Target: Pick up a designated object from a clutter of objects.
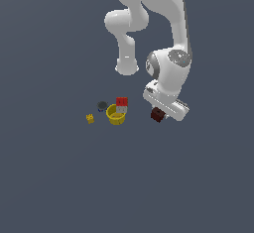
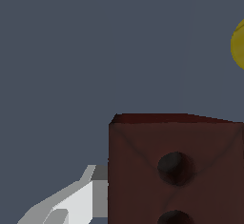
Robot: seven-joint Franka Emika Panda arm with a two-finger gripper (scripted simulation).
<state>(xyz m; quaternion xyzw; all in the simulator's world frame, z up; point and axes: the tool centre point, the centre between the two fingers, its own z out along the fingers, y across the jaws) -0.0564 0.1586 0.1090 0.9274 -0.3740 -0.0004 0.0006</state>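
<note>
The designated object, a dark red-brown block (image 1: 158, 114) with round holes in one face, sits right under my hand, to the exterior view's right of the clutter. My gripper (image 1: 159, 111) is down around it. The lower right of the wrist view is filled by the block (image 2: 176, 170), and one grey finger (image 2: 81, 197) presses flat against its side. The other finger is hidden behind the block. I cannot tell whether the block rests on the floor or hangs just above it.
The other clutter lies apart, to the exterior view's left: a yellow bowl (image 1: 116, 115), a red-and-white cube (image 1: 121, 103) at its far rim, a small dark grey round thing (image 1: 102, 105) and a tiny yellow piece (image 1: 90, 119). The bowl's edge (image 2: 238, 44) also shows in the wrist view.
</note>
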